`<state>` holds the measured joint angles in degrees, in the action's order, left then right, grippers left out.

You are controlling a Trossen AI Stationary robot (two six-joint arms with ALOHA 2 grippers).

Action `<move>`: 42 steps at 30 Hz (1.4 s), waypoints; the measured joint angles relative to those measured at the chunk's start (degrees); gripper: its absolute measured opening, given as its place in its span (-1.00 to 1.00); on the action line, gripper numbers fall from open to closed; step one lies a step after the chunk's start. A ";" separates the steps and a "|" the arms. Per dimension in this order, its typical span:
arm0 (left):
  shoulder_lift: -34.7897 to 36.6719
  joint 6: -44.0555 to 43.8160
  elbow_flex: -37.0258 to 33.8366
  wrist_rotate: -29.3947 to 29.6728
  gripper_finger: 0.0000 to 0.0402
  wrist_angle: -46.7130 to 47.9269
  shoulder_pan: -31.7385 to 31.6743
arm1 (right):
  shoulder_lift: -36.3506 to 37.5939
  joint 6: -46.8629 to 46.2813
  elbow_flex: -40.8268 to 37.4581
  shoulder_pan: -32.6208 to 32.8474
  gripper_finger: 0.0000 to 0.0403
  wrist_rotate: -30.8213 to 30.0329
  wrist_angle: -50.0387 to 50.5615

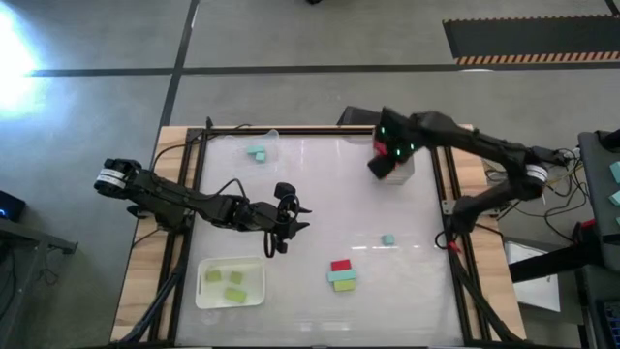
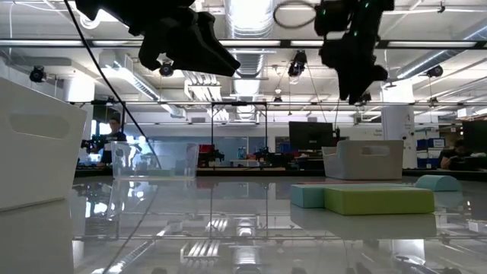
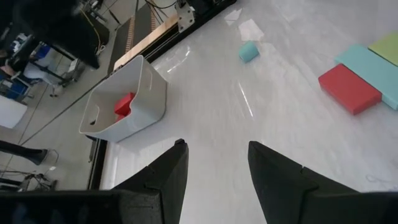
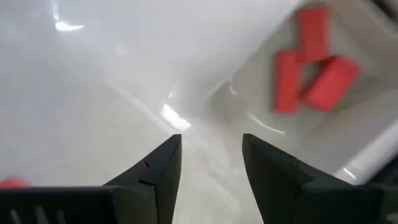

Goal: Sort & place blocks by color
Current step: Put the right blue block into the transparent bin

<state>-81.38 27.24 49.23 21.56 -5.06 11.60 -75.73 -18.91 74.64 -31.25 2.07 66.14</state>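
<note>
right hand [image 1: 380,167]: hangs above the white plastic bin [image 1: 405,165] at the far right of the table [image 1: 320,204]; its two dark fingers [image 4: 163,163] stand apart with nothing between them.
left hand [image 1: 282,236]: hovers over the middle-left of the table, fingers [image 3: 169,171] apart and empty, pointed towards the loose blocks.
key relation: the stacked red rectangular block [image 1: 340,265], light teal flat block [image 1: 342,276] and yellow-green block [image 1: 345,285] lie near the front edge, just beside the left hand on its right side and well apart from the right hand. The left arm looks nearer. Their long axes run roughly across the table.
other loose piece: a small light teal block [image 1: 387,239] sits between the stack and the right edge.
white bin contents: three red blocks [image 4: 311,59].
front-left clear tray [image 1: 203,291]: three yellow-green blocks [image 1: 235,293].
far-left clear tray [image 1: 271,139]: two light teal blocks [image 1: 257,153].
</note>
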 joint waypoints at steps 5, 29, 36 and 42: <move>0.00 -0.07 0.00 0.00 -0.24 0.02 0.02 | 4.62 -9.69 -3.58 12.94 -0.24 -1.24 -0.43; 0.00 0.09 -0.02 0.00 -0.24 0.02 0.07 | 6.02 -4.43 -28.39 45.41 -0.11 -2.26 -16.06; 0.00 0.11 -0.02 0.00 -0.24 0.02 0.07 | 5.75 -4.11 -31.17 45.41 0.08 -3.54 -20.89; 0.00 0.12 -0.04 0.00 -0.24 0.02 0.07 | 1.88 -3.15 -32.98 45.38 0.12 -3.70 -22.29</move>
<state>-81.38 27.36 49.19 21.56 -5.04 11.66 -73.86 -22.06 41.66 14.13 -1.63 43.85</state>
